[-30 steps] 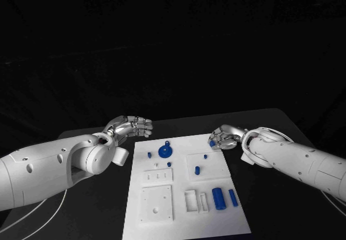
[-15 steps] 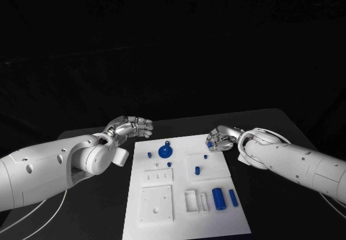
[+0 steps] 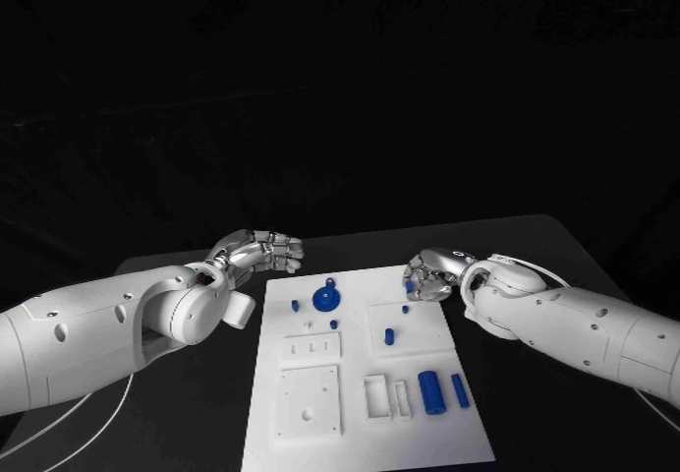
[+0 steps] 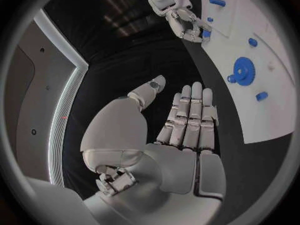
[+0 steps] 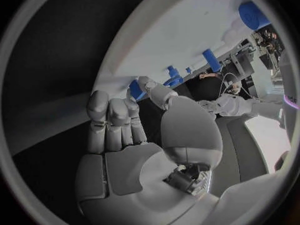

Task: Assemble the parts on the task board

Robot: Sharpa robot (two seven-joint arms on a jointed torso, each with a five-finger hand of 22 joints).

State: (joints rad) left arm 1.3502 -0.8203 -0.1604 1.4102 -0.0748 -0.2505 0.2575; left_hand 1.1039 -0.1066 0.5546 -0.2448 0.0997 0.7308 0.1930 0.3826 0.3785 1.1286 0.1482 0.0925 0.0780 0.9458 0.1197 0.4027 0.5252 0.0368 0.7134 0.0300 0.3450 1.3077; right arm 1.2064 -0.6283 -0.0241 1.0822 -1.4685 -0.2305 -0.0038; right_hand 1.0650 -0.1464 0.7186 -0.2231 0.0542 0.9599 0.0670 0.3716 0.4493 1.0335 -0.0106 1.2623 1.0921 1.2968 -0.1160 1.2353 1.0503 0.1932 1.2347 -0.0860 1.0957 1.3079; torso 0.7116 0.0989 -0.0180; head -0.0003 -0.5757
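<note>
Task board [image 3: 366, 413]: right hand [image 3: 428, 275] at its far right edge, fingertips pinching a small blue part [image 5: 135, 89]. Left hand [image 3: 259, 250] just off its far left corner, fingers straight, pressed together, holding nothing. Suggest firm pinch, align part above its socket before lowering.

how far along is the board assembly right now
Early. Apparently done: a blue gear sits on the task board, with small pegs beside it. In hand: the right hand pinches a small blue part at the board's far right edge. The left hand holds nothing. Left: two blue cylinders lie loose near the empty white slots.
</note>
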